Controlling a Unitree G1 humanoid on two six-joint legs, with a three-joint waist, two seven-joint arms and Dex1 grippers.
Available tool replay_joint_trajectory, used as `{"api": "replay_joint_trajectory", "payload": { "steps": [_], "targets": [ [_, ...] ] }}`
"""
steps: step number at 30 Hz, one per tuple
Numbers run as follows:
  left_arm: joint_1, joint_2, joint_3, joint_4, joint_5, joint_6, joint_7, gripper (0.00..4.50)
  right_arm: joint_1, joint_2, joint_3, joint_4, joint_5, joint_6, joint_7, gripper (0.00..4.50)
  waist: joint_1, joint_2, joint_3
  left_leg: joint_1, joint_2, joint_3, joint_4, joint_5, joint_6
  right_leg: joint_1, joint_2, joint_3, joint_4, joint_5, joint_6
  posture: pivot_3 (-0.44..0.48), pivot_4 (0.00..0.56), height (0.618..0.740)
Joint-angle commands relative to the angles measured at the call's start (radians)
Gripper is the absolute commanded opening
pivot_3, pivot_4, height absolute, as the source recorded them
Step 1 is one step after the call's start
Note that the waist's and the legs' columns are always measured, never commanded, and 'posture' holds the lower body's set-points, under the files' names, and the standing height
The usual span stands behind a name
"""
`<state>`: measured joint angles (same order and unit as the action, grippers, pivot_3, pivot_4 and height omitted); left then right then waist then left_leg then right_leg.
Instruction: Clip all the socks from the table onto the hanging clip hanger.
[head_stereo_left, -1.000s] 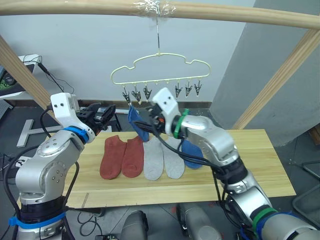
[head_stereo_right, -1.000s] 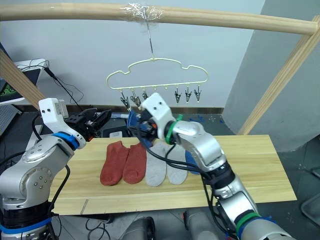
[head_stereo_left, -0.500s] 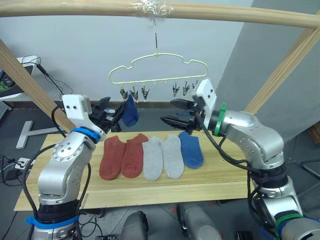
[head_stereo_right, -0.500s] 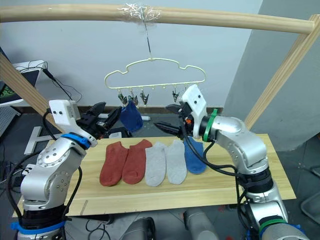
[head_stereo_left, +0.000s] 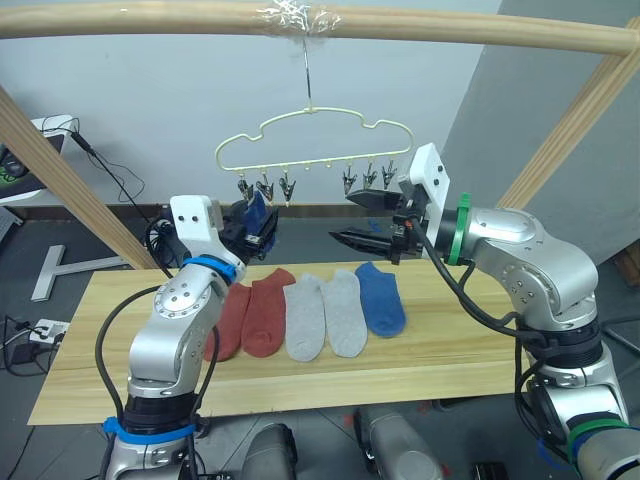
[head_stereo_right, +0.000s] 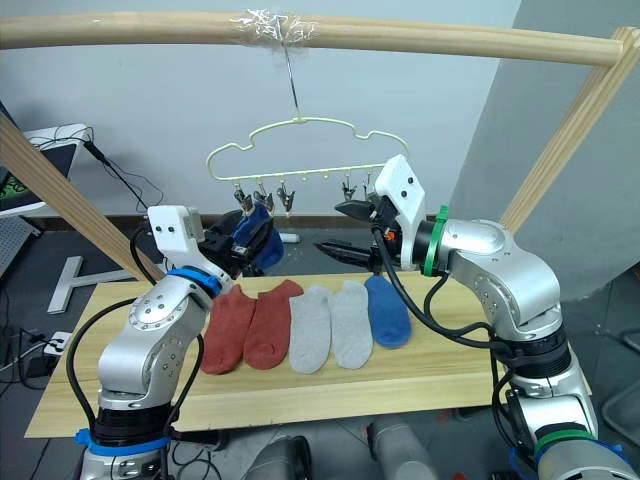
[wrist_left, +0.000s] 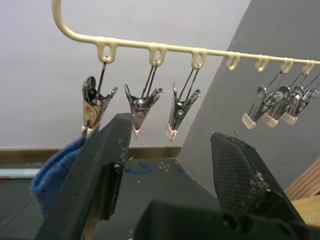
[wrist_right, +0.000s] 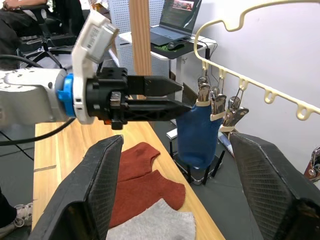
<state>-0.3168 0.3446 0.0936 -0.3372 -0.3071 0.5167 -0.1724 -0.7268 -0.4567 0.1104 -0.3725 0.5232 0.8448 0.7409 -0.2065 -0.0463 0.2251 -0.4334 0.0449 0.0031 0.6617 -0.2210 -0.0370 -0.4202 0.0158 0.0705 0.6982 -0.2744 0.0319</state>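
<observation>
The pale yellow clip hanger (head_stereo_left: 310, 110) hangs from the top pole, with silver clips (head_stereo_left: 287, 185) along its bottom bar. One blue sock (head_stereo_left: 256, 208) hangs from the leftmost clip. My left gripper (head_stereo_left: 262, 228) is open right beside that sock, under the left clips (wrist_left: 140, 107). My right gripper (head_stereo_left: 355, 218) is open and empty, below the right-hand clips. Lying side by side on the table (head_stereo_left: 450, 350) are two rust-red socks (head_stereo_left: 265, 310), two grey socks (head_stereo_left: 325, 315) and a blue sock (head_stereo_left: 380, 298).
A round wooden pole (head_stereo_left: 450, 30) runs across the top. Slanted poles stand at the left (head_stereo_left: 60, 170) and at the right (head_stereo_left: 570, 130). Behind the table are a desk with a laptop (wrist_right: 175, 20) and cables on the floor.
My right gripper let go of the blue sock, now hanging from the clip, and drew back to the right. My left gripper moved right, up to the hanging sock.
</observation>
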Motion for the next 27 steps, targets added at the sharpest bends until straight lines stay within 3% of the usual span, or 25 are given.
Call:
{"api": "replay_joint_trajectory", "payload": {
  "steps": [1, 20, 24, 27],
  "targets": [
    [-0.016, -0.023, -0.009, 0.007, 0.051, -0.023, 0.038, 2.81, -0.007, -0.030, -0.038, -0.060, 0.037, 0.003, 0.013, 3.51, -0.002, 0.000, 0.000, 0.000, 0.000, 0.000, 0.000, 0.000, 0.000, 0.000, 0.000, 0.000, 0.000, 0.000, 0.000, -0.283, 0.170, 0.740],
    [-0.084, -0.087, 0.018, 0.126, 0.110, -0.067, 0.096, 2.81, -0.022, -0.082, -0.060, -0.054, 0.093, 0.053, 0.007, 3.51, -0.016, 0.000, 0.000, 0.000, 0.000, 0.000, 0.000, 0.000, 0.001, 0.000, 0.000, 0.000, 0.000, 0.000, 0.000, -0.305, 0.184, 0.740],
    [-0.094, -0.089, 0.019, 0.144, 0.113, -0.079, 0.097, 2.81, -0.025, -0.092, -0.062, -0.059, 0.096, 0.062, -0.005, 4.40, -0.017, 0.000, 0.000, 0.000, 0.000, 0.000, 0.000, 0.000, 0.001, 0.000, 0.000, 0.000, 0.000, 0.000, 0.000, -0.313, 0.185, 0.740],
    [-0.100, -0.091, 0.019, 0.152, 0.116, -0.084, 0.096, 2.81, -0.029, -0.096, -0.062, -0.066, 0.100, 0.063, -0.015, 4.46, -0.020, 0.000, 0.000, 0.000, 0.000, 0.000, 0.000, 0.000, 0.001, 0.000, 0.000, 0.000, 0.000, 0.000, 0.000, -0.315, 0.186, 0.740]
  ]
}}
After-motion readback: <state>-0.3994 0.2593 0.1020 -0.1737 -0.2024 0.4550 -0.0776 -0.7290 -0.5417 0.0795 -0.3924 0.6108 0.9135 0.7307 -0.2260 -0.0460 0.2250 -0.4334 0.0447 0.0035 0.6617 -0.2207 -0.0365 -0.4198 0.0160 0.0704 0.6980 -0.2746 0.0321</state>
